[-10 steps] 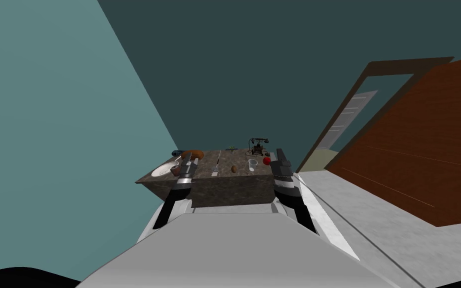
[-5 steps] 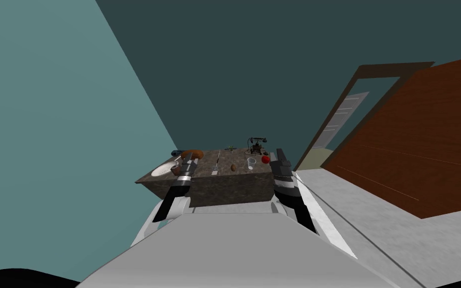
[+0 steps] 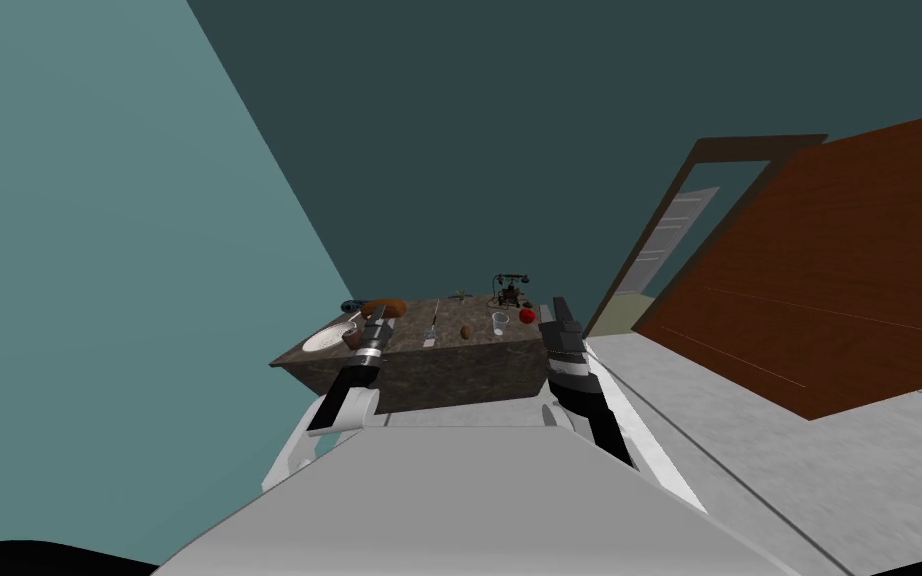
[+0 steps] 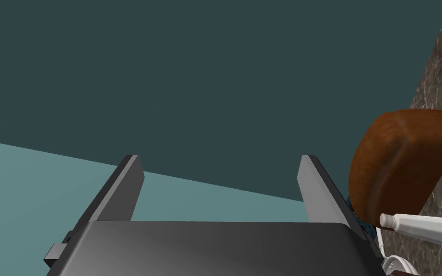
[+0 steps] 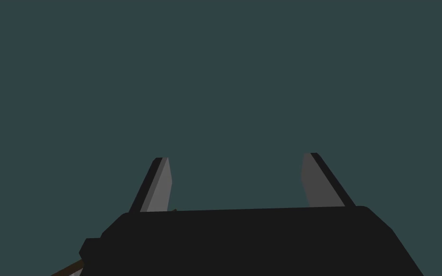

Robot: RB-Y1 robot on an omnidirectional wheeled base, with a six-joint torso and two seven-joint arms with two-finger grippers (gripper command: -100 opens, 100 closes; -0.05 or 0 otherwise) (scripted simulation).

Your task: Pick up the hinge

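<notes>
A low dark stone-patterned table [image 3: 469, 375] stands just ahead of me. On its top lie a thin grey strip [image 3: 434, 324] in the middle and a small greenish piece [image 3: 461, 295] at the far edge; I cannot tell which is the hinge. My left gripper [image 3: 376, 312] hangs over the table's left part, open and holding nothing [image 4: 221, 160], beside a brown loaf [image 4: 402, 163] and a small white bottle [image 4: 416, 226]. At the table's right edge my right gripper [image 3: 558, 304] is also open and holding nothing [image 5: 237, 158].
Also on the table: a white plate [image 3: 321, 340], a brown egg-shaped thing [image 3: 466, 332], a clear cup [image 3: 499, 322], a red fruit [image 3: 527, 315] and an old telephone [image 3: 510, 290]. A brown door [image 3: 829, 300] stands open at the right beside a doorway [image 3: 669, 240]. Teal walls meet behind the table.
The whole head view has shifted: the door and doorway have slid to the left, so I have turned. The right arm keeps its pose; the left elbow has shifted, its gripper still over the table.
</notes>
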